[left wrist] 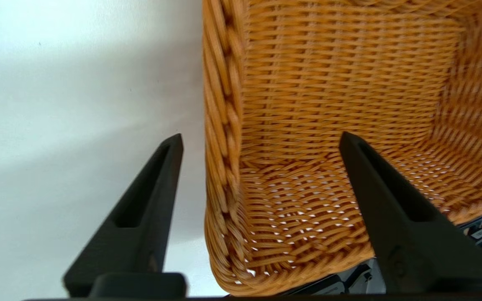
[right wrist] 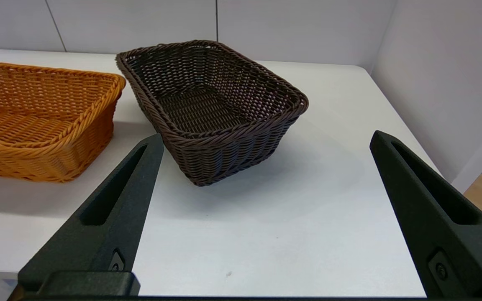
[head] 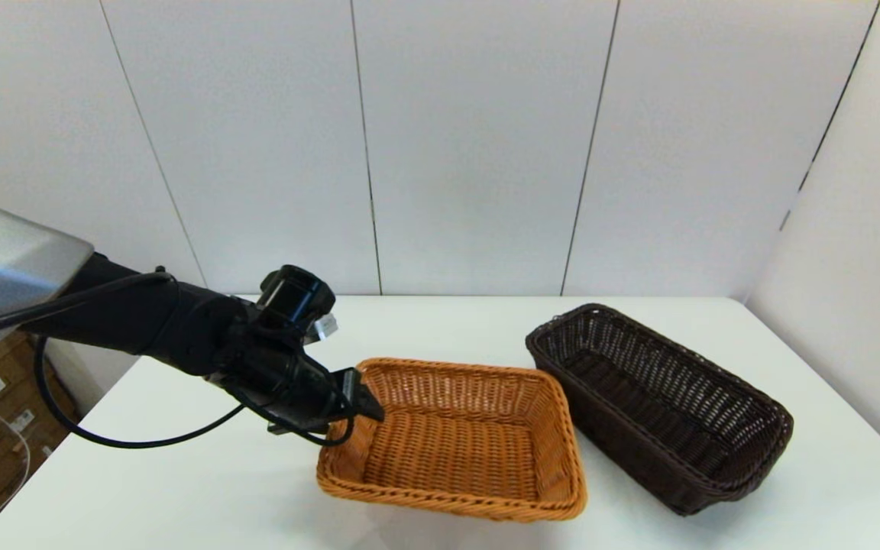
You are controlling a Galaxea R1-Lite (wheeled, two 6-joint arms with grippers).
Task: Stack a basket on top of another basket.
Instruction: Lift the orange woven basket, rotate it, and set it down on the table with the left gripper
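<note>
1. Left gripper sits at the left end of the orange basket, fingers spread apart and straddling the braided rim: one finger outside the wall, the other finger inside. Not clenched on it, gaps show on both sides of the rim.
2. Orange basket rests on the white table, centre-near, left of the dark basket. Empty inside.
3. Dark brown basket stands on the table at right, angled, its far-left corner just beside the orange basket's far-right corner; can't tell if they touch. Empty too.
4. Right gripper is at the near right, off the head view, fingers wide apart, grasping nothing, pointed at the dark basket's near end and well short of it.
5. Writing: small white tags on the left arm's wrist are too small to read. No brand or label legible on either basket.
</note>
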